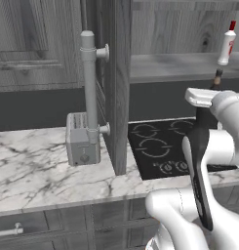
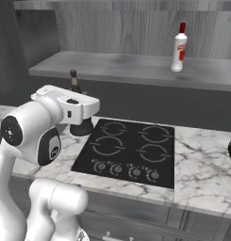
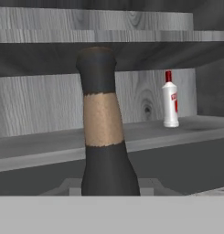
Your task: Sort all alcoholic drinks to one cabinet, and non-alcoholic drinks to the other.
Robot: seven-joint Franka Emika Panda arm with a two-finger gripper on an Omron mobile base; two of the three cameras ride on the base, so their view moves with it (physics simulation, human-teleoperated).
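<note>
The dark bottle (image 3: pixel 106 137), squat with a long thin neck banded in tan, stands close before the hand camera, and the gripper (image 2: pixel 81 123) is closed near its shoulder, the fingers pinching it from both sides, though the fingertips themselves are hidden. In the right base view the bottle's neck rises behind the white hand, and its base sits on the marble counter (image 2: pixel 202 164) at the left edge of the black cooktop (image 2: pixel 128 150), near the counter's back edge. Above and behind runs a grey cabinet shelf (image 2: pixel 136 68), and the small white bottle (image 2: pixel 178 47) with red cap and red label stands on it toward its right end, well apart from the gripper. In the left base view a toaster (image 1: pixel 82 139) sits on the counter left of an open cabinet door (image 1: pixel 116 83). The likely risk: the grip is high on a tall bottle, so it could tilt or slip when lifted, or its neck could strike the shelf's front edge.
</note>
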